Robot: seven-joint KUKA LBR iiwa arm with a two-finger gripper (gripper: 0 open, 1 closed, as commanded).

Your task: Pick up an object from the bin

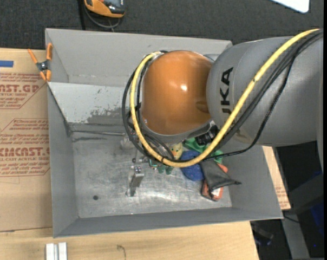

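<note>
- Scratched grey metal bin [93,199] is surrounding me.
- My gripper [135,179] is hanging over the middle of the floor; wide or narrow, I cannot tell.
- Just right of it, a heap [193,170] of green, blue and black-orange things is lying.
- My arm [272,91] is showing the letters "KA".

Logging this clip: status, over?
Gripper low over bare bin floor, mid-bin. Nothing seen held. Blue thing, green thing, black-and-red thing heaped to its right, partly under arm.

Claw [135,180] in bin [90,202], heap [209,176] just right
</note>
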